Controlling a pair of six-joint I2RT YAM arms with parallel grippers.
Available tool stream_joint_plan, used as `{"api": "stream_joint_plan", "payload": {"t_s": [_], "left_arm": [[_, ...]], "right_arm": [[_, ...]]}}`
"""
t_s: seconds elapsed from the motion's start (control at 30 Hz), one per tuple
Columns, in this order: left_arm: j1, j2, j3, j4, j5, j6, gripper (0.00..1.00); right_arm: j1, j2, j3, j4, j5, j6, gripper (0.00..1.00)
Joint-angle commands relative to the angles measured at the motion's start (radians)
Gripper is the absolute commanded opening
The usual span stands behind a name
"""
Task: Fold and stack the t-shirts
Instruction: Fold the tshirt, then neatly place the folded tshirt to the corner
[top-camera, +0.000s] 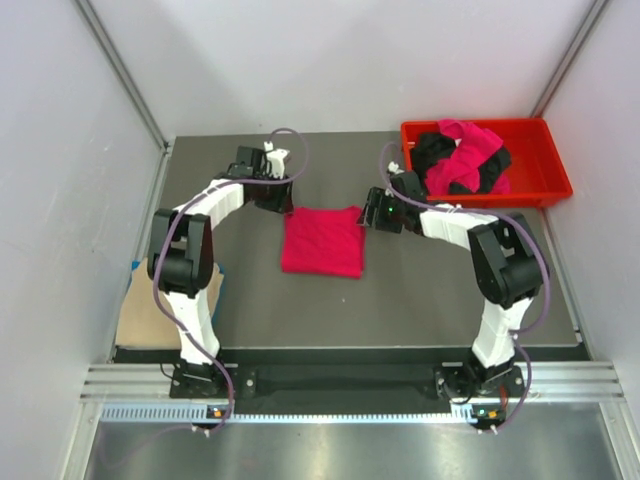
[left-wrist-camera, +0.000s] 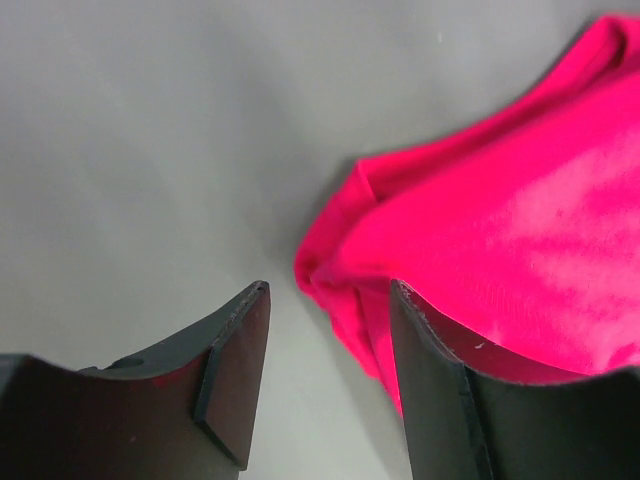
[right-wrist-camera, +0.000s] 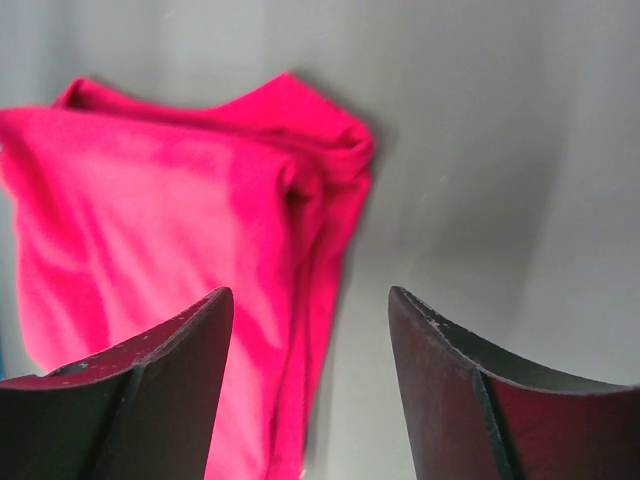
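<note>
A folded magenta-pink t-shirt (top-camera: 322, 241) lies flat in the middle of the table. My left gripper (top-camera: 283, 203) is open and empty just above its far left corner, which shows in the left wrist view (left-wrist-camera: 500, 250). My right gripper (top-camera: 368, 214) is open and empty at its far right corner, which shows in the right wrist view (right-wrist-camera: 200, 230). More pink and black t-shirts (top-camera: 462, 158) lie heaped in the red tray (top-camera: 545, 185). A tan-beige t-shirt (top-camera: 145, 315) lies at the table's left edge beside my left arm.
The red tray stands at the back right corner. Grey walls close in the table on the left, back and right. A metal rail runs along the near edge under the arm bases.
</note>
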Motion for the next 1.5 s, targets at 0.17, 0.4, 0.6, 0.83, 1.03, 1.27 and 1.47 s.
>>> {"api": "stream_joint_plan", "payload": {"t_s": [0.17,0.4,0.6,0.83,1.03,1.27,1.47], "left_arm": [[0.015,0.133,0.092,0.071,0.073,-0.056,0.54],[0.016,0.208,0.191,0.039,-0.132,-0.05,0.52],[0.016,0.166,0.214,0.004,-0.045,-0.05,0.55],[0.053,-0.017,0.088,0.053,-0.057,-0.148,0.63],[0.05,-0.181,-0.169,0.171,0.011,-0.266,0.77],[0.042,-0.132,-0.251,0.16,0.07,-0.349,0.78],[0.033,-0.112,-0.3,0.165,0.114,-0.389,0.7]], "right_arm": [[0.005,0.133,0.116,0.076,0.131,0.021,0.57],[0.005,0.178,0.155,0.015,0.23,0.032,0.49],[0.005,0.167,0.161,0.008,0.219,0.017,0.49],[0.005,0.075,0.112,0.001,0.222,0.004,0.55],[0.005,-0.038,0.001,0.028,0.217,0.013,0.59],[0.007,-0.139,-0.108,0.039,0.204,0.014,0.59],[0.007,-0.178,-0.149,0.039,0.207,0.012,0.59]]}}
